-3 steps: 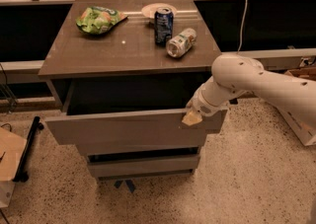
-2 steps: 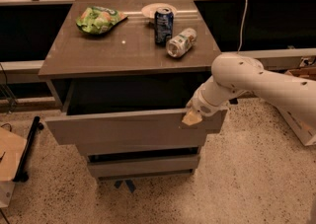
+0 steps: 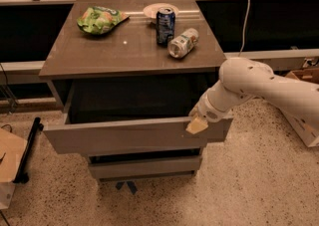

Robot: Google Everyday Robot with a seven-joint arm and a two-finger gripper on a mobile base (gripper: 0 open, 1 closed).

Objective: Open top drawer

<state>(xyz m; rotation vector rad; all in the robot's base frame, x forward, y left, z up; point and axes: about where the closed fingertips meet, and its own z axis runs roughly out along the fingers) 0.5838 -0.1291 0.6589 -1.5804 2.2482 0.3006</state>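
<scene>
We see the white arm's tan-tipped gripper [image 3: 197,124] at the right upper edge of the top drawer [image 3: 124,138]; its hold we cannot tell. The flat grey-brown front stands pulled out, dark inside, with open speckled floor [image 3: 239,185] before it. The drawer has come out a little further since a second ago.

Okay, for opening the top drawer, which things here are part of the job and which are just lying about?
Part of the job:
- top drawer, pulled out, dark inside
- gripper, at the right end of the drawer front

Just lying about:
- green snack bag
- white plate
- blue can, upright
- bottle, on its side
- lower drawer
</scene>
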